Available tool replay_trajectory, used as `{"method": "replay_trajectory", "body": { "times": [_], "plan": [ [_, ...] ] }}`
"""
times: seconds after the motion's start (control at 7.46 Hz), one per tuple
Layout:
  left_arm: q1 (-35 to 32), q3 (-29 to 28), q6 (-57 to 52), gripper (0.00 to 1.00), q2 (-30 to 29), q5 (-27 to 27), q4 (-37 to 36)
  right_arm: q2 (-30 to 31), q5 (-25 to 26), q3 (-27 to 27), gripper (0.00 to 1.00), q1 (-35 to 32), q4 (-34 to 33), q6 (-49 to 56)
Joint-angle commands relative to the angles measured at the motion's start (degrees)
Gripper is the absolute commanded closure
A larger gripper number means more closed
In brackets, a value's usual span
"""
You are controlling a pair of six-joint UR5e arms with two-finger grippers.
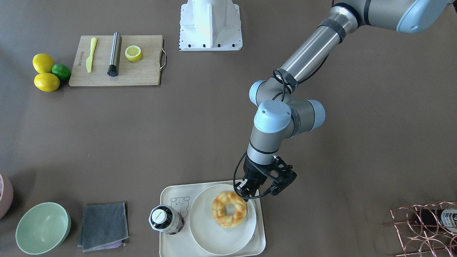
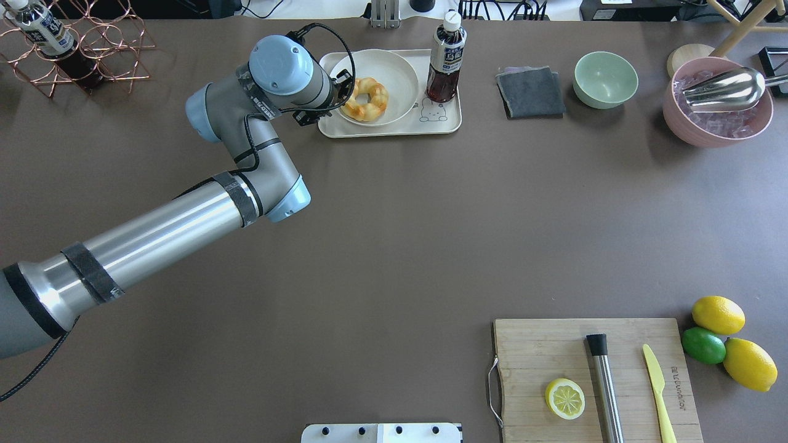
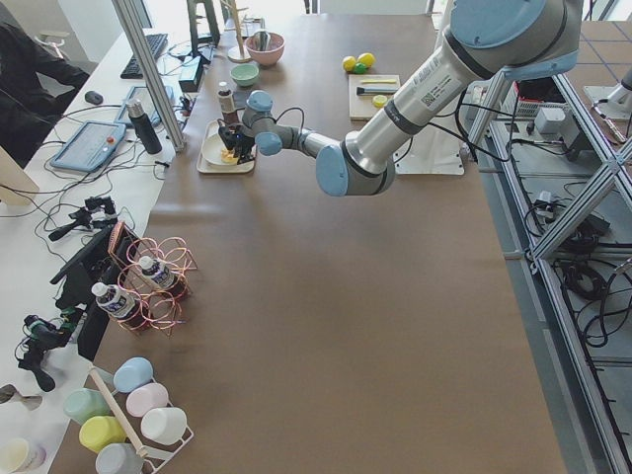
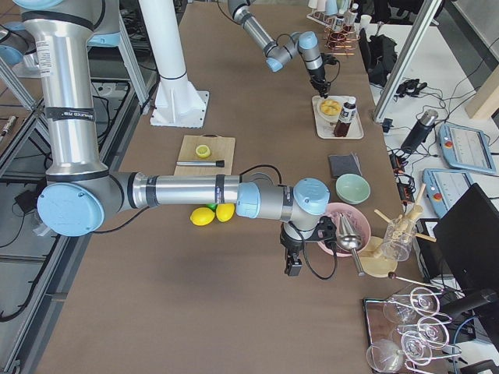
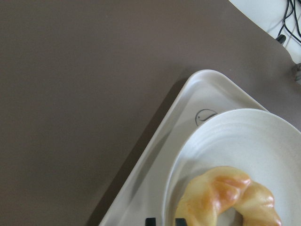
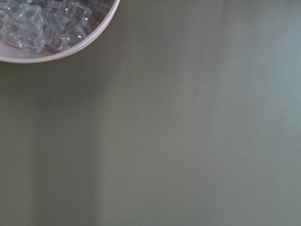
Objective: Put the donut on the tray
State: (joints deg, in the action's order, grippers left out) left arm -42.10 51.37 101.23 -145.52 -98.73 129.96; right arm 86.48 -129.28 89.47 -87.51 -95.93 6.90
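Pointing down off its long silver arm, the left gripper (image 1: 250, 188) hangs low over the rim of a round white plate (image 1: 214, 235), as seen from across the table. The donut (image 1: 228, 220) lies flat on that plate right beside the claw, on the operators' side of it. The plate sits on the cream tray (image 1: 175, 246). A capped bottle (image 1: 165, 219) stands on the same tray, beyond the donut from the claw.

From above and behind the robot, the wrist covers most of the left gripper (image 2: 341, 92). The donut (image 2: 378, 104) shows just next to it on the plate, and the bottle (image 2: 444, 58) stands further off, by the tray's little bear drawing (image 2: 433, 111).

The camera at the table's left end shows it all small: the claw over the tray and the donut (image 3: 229, 155) a yellow spot at its tip.

From the right end, the right gripper (image 4: 292, 265) hangs well above the brown tabletop, just beside a pink bowl (image 4: 343, 226). Whether its fingers are spread or closed I cannot tell.

The left wrist camera shows two dark fingertips (image 5: 150, 221) at the bottom edge, slightly parted, with nothing between them. The donut (image 5: 225, 193) lies close against one tip; whether they touch I cannot tell. A tray corner (image 5: 155, 155) lies beyond.

The right wrist camera shows tabletop and the pink bowl's rim (image 6: 70, 49), with ice cubes (image 6: 28, 23) inside.
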Motion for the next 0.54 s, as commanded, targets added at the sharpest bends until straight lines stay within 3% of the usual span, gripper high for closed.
{"method": "replay_trajectory", "body": {
  "times": [0.0, 0.27, 0.4],
  "plan": [
    [0.1, 1.0, -1.1, 0.02, 0.2, 0.6, -0.1, -0.1, 0.0, -0.1, 0.00, 0.0, 0.0, 0.0],
    [-1.1, 5.7, -1.8, 0.02, 2.1, -1.5, -0.5, -0.3, 0.0, -0.3, 0.00, 0.0, 0.0, 0.0],
    [-2.4, 11.5, -3.0, 0.02, 5.8, -4.7, -2.6, -0.3, 0.1, -0.2, 0.00, -0.4, 0.1, 0.0]
  ]
}}
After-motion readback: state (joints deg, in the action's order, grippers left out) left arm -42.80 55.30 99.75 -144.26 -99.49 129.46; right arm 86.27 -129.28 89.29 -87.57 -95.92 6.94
